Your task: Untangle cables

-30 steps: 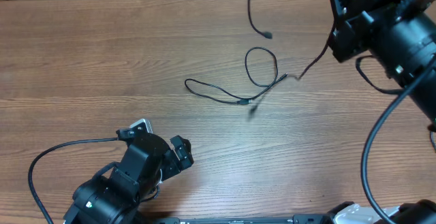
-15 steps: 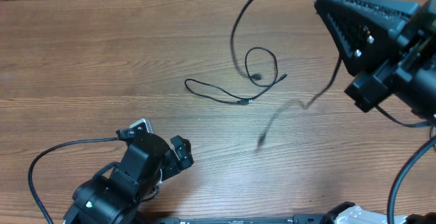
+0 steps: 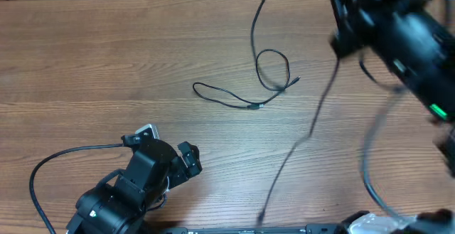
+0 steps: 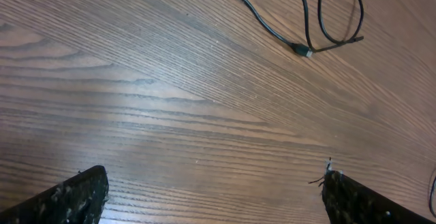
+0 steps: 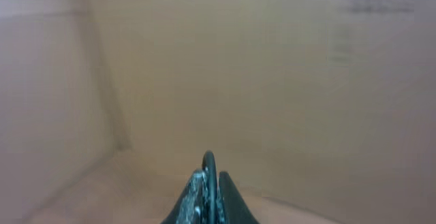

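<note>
Wide-spread left gripper [image 4: 214, 186] low over table [image 3: 106, 63], looped cable [image 3: 274, 70] lying well ahead of its jaws, right gripper [image 5: 209, 183] raised, pinched tight on dangling cable [image 3: 298, 141]

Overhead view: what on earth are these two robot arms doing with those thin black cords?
They are working at untangling cables. The right tool, shut, holds one thin cable high above the table, its loose ends dangling. A second cable lies looped on the wood, untouched. The left tool sits open near the front edge, holding nothing.
</note>
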